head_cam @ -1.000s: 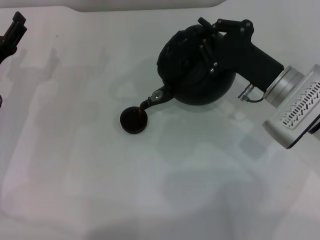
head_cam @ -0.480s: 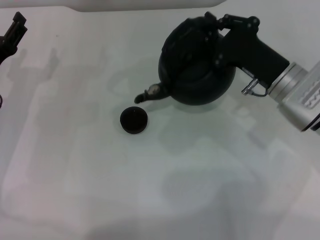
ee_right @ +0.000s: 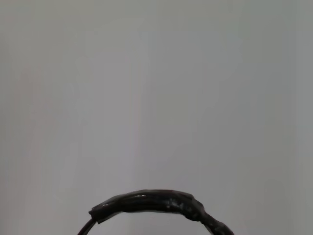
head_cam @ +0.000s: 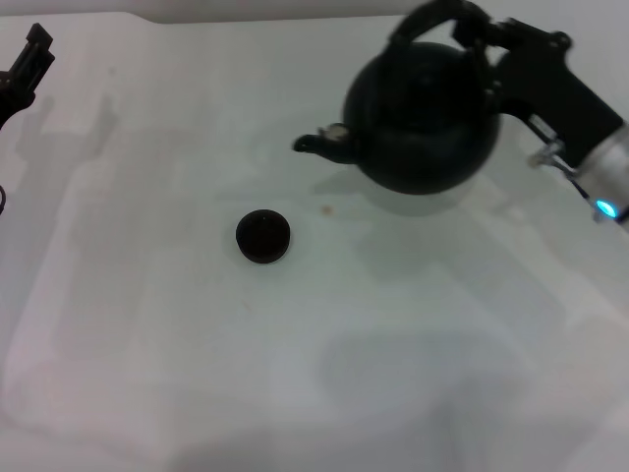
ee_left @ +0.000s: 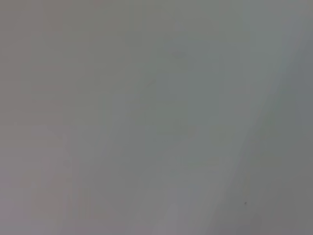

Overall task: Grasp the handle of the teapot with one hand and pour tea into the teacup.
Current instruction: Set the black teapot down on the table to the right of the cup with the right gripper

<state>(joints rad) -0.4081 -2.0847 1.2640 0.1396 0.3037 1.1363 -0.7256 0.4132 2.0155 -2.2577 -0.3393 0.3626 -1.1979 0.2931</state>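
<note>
The large round black teapot (head_cam: 423, 113) hangs upright in the air at the back right of the head view, its short spout (head_cam: 319, 145) pointing left. My right gripper (head_cam: 470, 29) is shut on its arched black handle (head_cam: 432, 18). The handle's wrapped loop also shows in the right wrist view (ee_right: 151, 203). The tiny black teacup (head_cam: 262, 236) stands on the white table, left of and nearer than the spout, and looks dark inside. No stream of tea runs from the spout. My left gripper (head_cam: 25, 69) is parked at the far left edge.
The white table (head_cam: 314, 344) fills the head view. A small brownish spot (head_cam: 327, 208) lies on it between the teacup and the teapot. The left wrist view shows only a plain grey surface.
The teapot was tilted with its spout over the teacup and tea running in. My right gripper has since tipped it back upright and carried it up and to the right. The stream has stopped.
</note>
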